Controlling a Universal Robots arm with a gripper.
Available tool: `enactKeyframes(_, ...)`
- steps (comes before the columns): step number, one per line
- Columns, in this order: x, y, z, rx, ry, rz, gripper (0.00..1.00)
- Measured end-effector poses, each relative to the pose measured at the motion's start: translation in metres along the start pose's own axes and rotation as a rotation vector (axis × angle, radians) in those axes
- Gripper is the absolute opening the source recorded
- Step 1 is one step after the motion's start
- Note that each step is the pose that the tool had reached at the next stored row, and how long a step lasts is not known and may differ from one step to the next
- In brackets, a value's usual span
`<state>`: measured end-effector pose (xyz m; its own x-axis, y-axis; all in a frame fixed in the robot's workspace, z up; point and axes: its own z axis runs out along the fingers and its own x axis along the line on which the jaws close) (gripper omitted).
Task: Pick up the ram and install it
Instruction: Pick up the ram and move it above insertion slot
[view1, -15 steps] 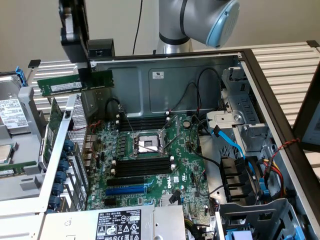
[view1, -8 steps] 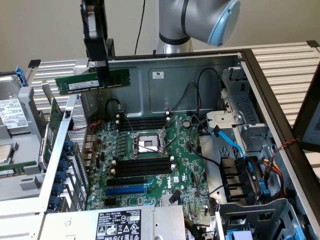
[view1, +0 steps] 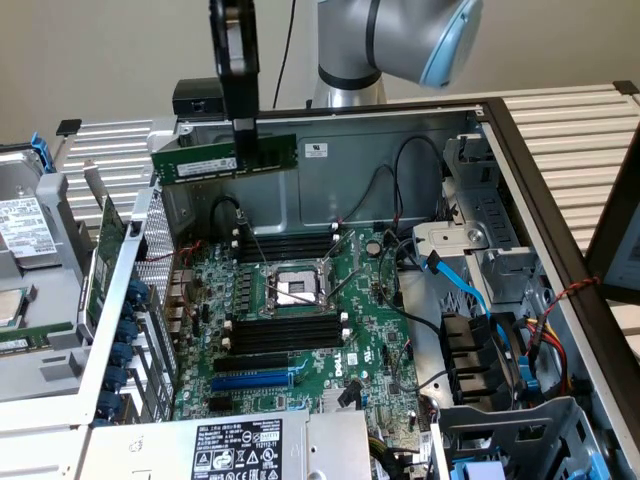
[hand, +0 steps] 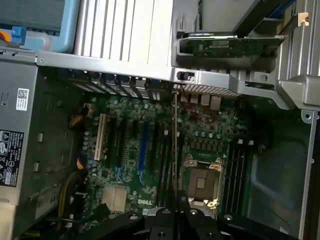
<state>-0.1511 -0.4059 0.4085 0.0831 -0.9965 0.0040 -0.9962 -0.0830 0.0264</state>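
Observation:
The ram (view1: 222, 159), a long green stick with a white label, hangs level in the air above the back of the open computer case. My gripper (view1: 245, 148) is shut on its top edge, near the stick's middle. Below it lies the green motherboard (view1: 370, 330) with the CPU socket (view1: 295, 288) and black memory slots (view1: 285, 245) on either side of it. In the wrist view the ram (hand: 175, 145) is seen edge-on as a thin strip running out from my gripper (hand: 176, 201), over the board between the socket (hand: 201, 182) and the expansion slots.
A blue slot (view1: 250, 380) lies toward the front of the board. Black cables (view1: 400, 170) and blue cables (view1: 465, 285) run along the exterior view's right, by the drive cage (view1: 500, 360). The power supply (view1: 235, 448) sits at the front. Case walls (view1: 130, 290) ring the board.

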Motion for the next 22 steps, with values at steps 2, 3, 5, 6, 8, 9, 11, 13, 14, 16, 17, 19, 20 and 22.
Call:
enactKeyframes(2, 0.001, -0.0087, -0.0002, 0.0, 0.0, 0.0, 0.13)
enactKeyframes(3, 0.001, -0.0123, -0.0004, -0.0001, 0.0001, 0.0, 0.13)
enactKeyframes(5, 0.001, -0.0168, -0.0004, 0.0, 0.0, 0.001, 0.13)
enactKeyframes(6, 0.001, -0.0178, -0.0003, 0.0, -0.0001, 0.004, 0.13)
enactKeyframes(8, 0.0, -0.0192, -0.0002, 0.0, -0.0003, 0.011, 0.13)
enactKeyframes(9, -0.001, -0.0197, -0.0001, 0.0001, -0.0004, 0.016, 0.13)
enactKeyframes(11, -0.001, -0.0206, 0.0001, 0.0002, -0.0007, 0.028, 0.13)
enactKeyframes(13, -0.002, -0.0213, 0.0004, 0.0004, -0.001, 0.039, 0.13)
enactKeyframes(14, -0.002, -0.0219, 0.0005, 0.0006, -0.0012, 0.043, 0.13)
enactKeyframes(16, -0.005, -0.0236, 0.0007, 0.0011, -0.0012, 0.047, 0.13)
enactKeyframes(17, -0.006, -0.0248, 0.0009, 0.0014, -0.0011, 0.047, 0.13)
enactKeyframes(19, -0.01, -0.0269, 0.0014, 0.002, -0.0002, 0.048, 0.13)
enactKeyframes(20, -0.012, -0.028, 0.0018, 0.0025, 0.0005, 0.049, 0.13)
enactKeyframes(22, -0.013, -0.0305, 0.0024, 0.0031, 0.0019, 0.052, 0.13)
